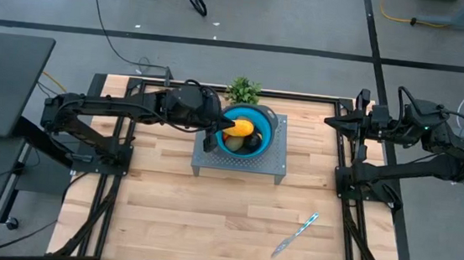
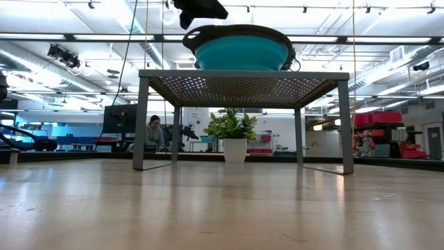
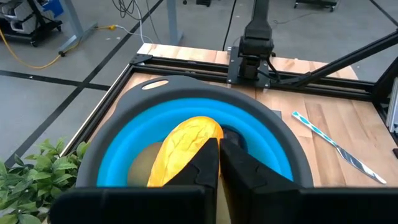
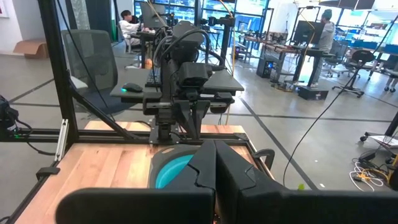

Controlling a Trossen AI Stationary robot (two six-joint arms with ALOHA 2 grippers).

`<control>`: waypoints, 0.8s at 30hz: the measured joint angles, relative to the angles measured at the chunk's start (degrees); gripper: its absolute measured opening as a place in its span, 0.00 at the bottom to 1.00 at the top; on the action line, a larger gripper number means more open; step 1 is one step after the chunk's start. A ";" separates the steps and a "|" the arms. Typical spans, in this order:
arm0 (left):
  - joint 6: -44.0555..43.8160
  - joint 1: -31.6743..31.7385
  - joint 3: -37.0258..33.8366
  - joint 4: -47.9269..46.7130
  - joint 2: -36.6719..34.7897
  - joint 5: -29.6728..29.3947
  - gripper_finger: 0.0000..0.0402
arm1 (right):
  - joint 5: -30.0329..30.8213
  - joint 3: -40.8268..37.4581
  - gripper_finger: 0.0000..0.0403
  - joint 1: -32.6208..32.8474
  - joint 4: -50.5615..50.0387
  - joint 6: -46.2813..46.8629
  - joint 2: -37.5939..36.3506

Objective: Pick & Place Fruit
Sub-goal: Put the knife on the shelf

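Fruit: yellow-orange oblong (image 3: 186,146) lying with darker pieces in blue bowl (image 1: 267,132) on metal stand (image 1: 272,167); left gripper (image 1: 212,139) clenched empty above bowl; right gripper (image 4: 214,163) clenched, parked at table edge

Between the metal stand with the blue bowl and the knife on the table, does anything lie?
No. In the high view, only bare wood lies between the stand holding the bowl and the knife on the table.
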 joint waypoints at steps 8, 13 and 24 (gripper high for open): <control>0.00 0.00 0.00 0.00 0.00 0.25 0.02 | 0.01 0.00 0.00 0.00 0.00 0.00 0.00; -1.49 0.00 -0.04 0.00 -0.22 1.84 0.02 | 0.00 0.00 0.00 0.00 0.00 0.00 -0.01; -1.73 -0.09 -0.07 -2.33 -7.65 3.33 0.01 | 0.02 0.00 0.00 -0.01 0.01 0.00 0.00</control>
